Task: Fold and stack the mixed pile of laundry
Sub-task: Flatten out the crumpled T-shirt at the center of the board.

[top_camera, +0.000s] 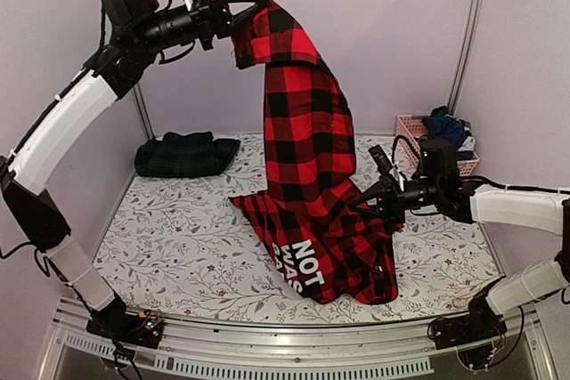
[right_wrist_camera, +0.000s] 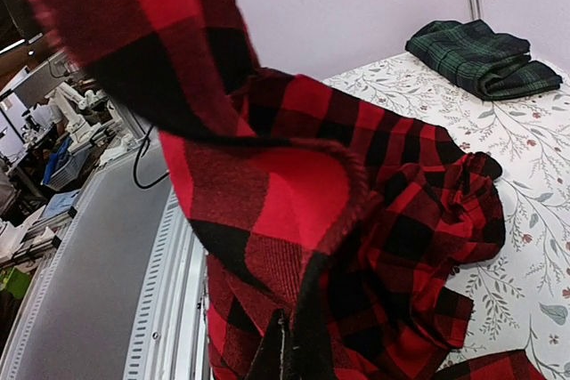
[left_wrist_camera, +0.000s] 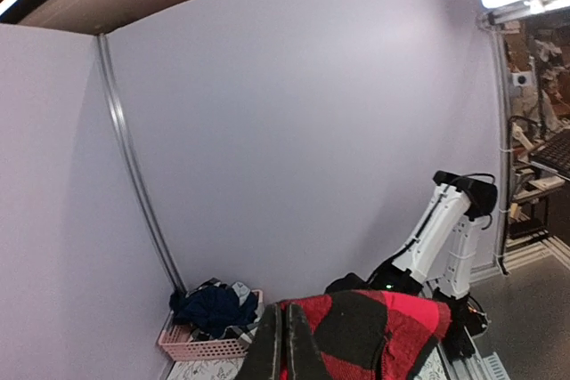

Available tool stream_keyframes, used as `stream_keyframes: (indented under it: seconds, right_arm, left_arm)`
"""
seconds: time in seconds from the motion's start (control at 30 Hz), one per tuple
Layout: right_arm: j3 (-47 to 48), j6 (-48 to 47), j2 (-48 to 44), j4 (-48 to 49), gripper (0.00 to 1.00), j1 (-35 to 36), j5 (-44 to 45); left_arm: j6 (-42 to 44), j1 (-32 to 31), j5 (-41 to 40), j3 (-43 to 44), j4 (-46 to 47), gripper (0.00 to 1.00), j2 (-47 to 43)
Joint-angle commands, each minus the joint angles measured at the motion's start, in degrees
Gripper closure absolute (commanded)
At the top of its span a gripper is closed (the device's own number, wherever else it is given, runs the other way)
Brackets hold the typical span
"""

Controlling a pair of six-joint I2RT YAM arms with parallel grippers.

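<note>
Left gripper (top_camera: 233,8): fingers pressed together on the top end of the red-and-black flannel shirt (top_camera: 307,184), held high above the table's middle.
Right gripper (top_camera: 370,198): fingers pinched onto the shirt's right edge, about halfway down and low over the table cloth (top_camera: 178,238).
Flannel shirt: hangs from the left gripper in a long drape. Its lower part is bunched on the cloth at front centre, with white lettering showing.
Tartan piece (top_camera: 185,154): folded, lying at rear left, well apart from both grippers.
Dark clothes (top_camera: 445,124): heaped in the pink basket (top_camera: 411,126) at rear right, behind the right gripper.
</note>
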Motion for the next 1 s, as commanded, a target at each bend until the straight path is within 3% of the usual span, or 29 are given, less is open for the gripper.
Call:
stream_keyframes:
  seconds: [0.0,0.1,0.2,0.23,0.3,0.37,0.5,0.57,0.67,0.8,0.97]
  right_arm:
    - [3.1,1.7,-7.1,-5.2,1.00,2.6,-0.7]
    - [3.3,2.0,-13.3,-9.5,1.00,2.6,1.5]
    - [3.4,3.7,-19.9,-12.4,1.00,2.6,6.5]
    - [3.5,3.9,-21.3,-13.2,1.00,2.5,8.8]
    - [4.1,3.9,-24.6,-17.0,1.00,1.7,14.2]
    - [5.5,3.7,-27.6,-21.3,1.00,0.2,20.5]
    - [7.2,2.9,-34.5,-25.7,1.00,-2.7,32.7]
    - [7.9,1.4,-37.4,-26.8,1.00,-3.1,37.3]
    - [9.5,-0.5,-39.3,-30.0,1.00,-3.2,41.8]
    - [11.4,-1.9,-38.8,-35.1,1.00,-3.2,47.1]
    - [12.0,-0.3,-35.4,-41.7,1.00,-3.3,41.6]
  left_arm:
    - [-6.8,5.4,-16.6,5.2,-2.8,1.00,7.8]
    - [-7.6,6.8,-24.7,13.4,-10.6,1.00,18.4]
    - [-6.6,6.8,-26.1,23.6,-19.6,1.00,32.7]
    - [-6.0,6.8,-26.3,26.8,-22.7,0.89,36.2]
    - [-4.4,7.1,-26.4,28.9,-27.4,0.54,39.6]
    - [-3.7,7.7,-26.1,22.9,-27.8,0.36,36.8]
    - [-3.7,9.3,-28.5,-14.9,-6.1,0.01,17.2]
    - [-4.3,10.7,-28.1,-26.8,3.2,0.00,9.6]
    - [-2.5,12.2,-28.2,-34.6,3.6,0.00,5.7]
    - [0.9,12.7,-30.0,-37.7,-2.7,0.00,7.8]
    - [1.2,13.1,-27.5,-34.7,-6.1,0.07,14.4]
